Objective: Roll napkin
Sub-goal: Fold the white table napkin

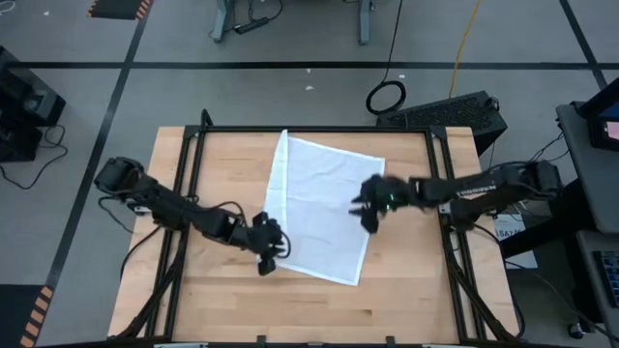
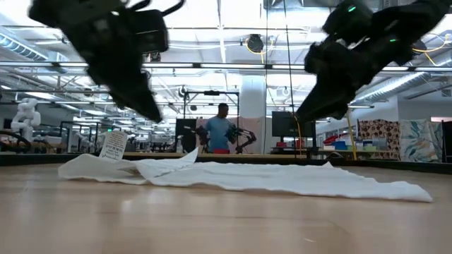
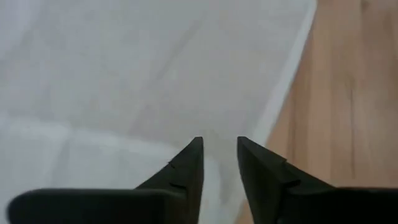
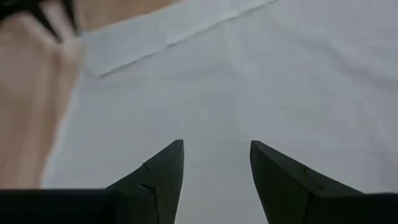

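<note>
One white napkin (image 1: 324, 208) (flat, unrolled) on table (image 1: 406, 290); 2 grippers above it, L (image 1: 268, 253) narrowly open, R (image 1: 368, 208) wider, both empty.

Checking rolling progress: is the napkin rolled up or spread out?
Mostly spread. The napkin lies flat and open on the table, with only one narrow strip folded over along its left edge; no roll shows.

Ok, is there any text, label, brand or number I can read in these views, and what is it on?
No text here can be read.
White label standing up from the napkin in the low view: it seems to carry print, too small and blurred to read.
Rest of the napkin: plain white, no marks.
Left gripper and right gripper: no lettering on the fingers.
</note>
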